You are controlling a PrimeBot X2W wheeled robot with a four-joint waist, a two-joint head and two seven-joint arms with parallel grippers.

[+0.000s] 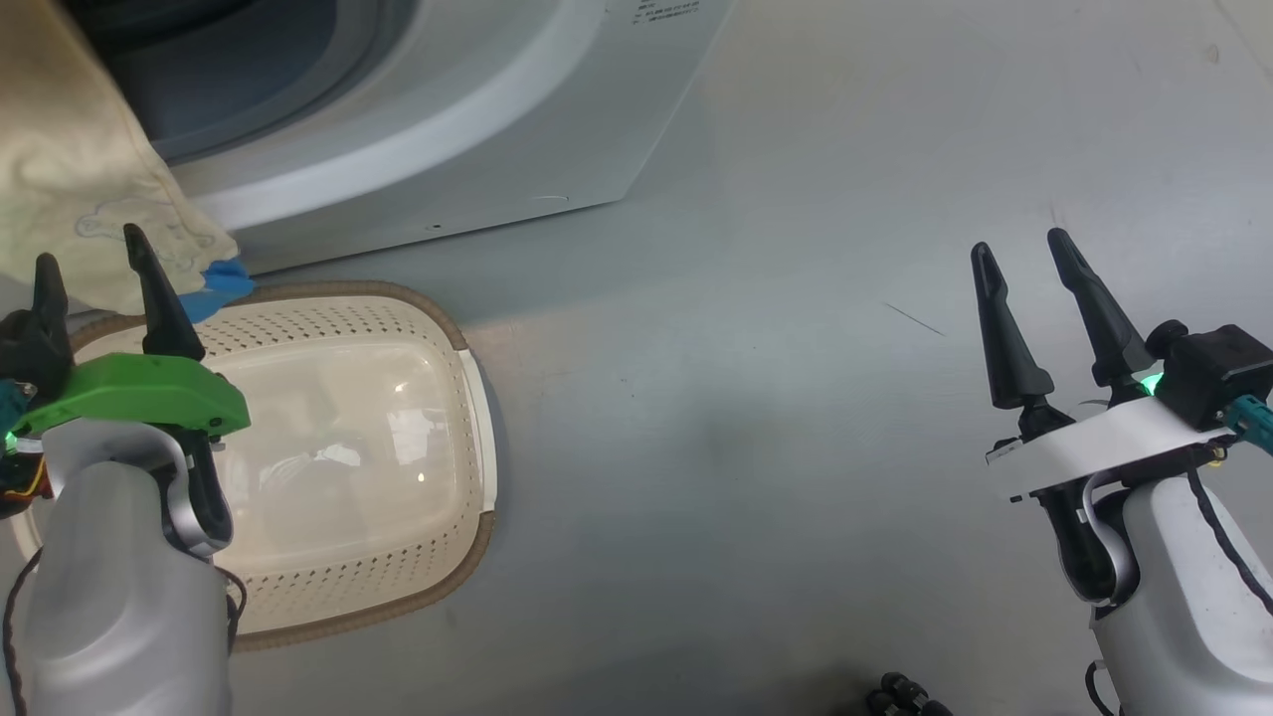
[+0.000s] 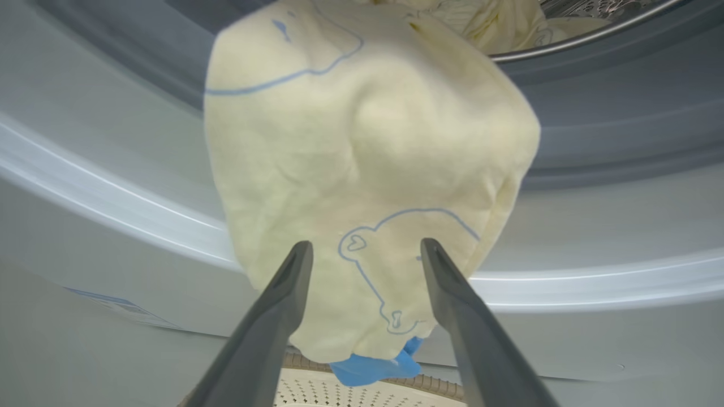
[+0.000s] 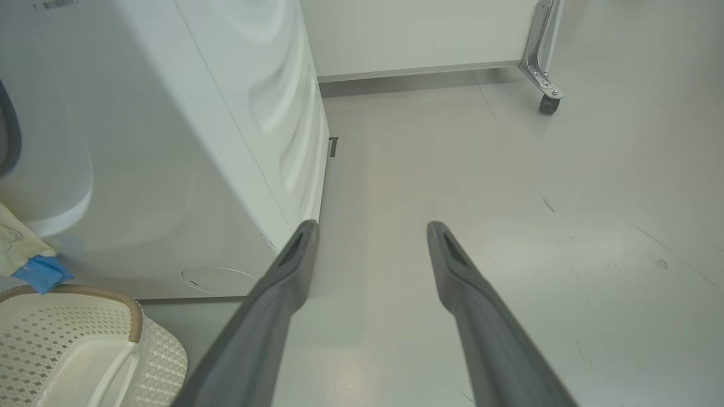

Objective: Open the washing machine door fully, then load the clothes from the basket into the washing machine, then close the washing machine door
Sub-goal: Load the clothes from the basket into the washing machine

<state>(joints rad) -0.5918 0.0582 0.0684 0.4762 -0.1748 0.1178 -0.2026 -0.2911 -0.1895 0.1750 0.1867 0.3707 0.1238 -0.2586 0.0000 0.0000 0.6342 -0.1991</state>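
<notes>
A cream garment (image 1: 80, 189) with blue trim hangs out of the washing machine (image 1: 448, 109) mouth, down over the grey seal toward the basket (image 1: 477, 398). In the left wrist view this garment (image 2: 362, 169) drapes just beyond my left gripper (image 2: 366, 244), whose fingers stand open to either side of its lower part without pinching it. More clothes (image 2: 509, 22) lie inside the steel drum. The basket's bottom is bare. My right gripper (image 1: 1021, 243) is open over the floor to the right, holding nothing. The washing machine door is out of view.
The washer's white side panel (image 3: 169, 141) stands left of my right gripper (image 3: 371, 224), with grey floor (image 3: 509, 226) beyond. A white panel on a caster wheel (image 3: 546, 104) stands at the back. A dark object (image 1: 900, 696) lies at the bottom edge.
</notes>
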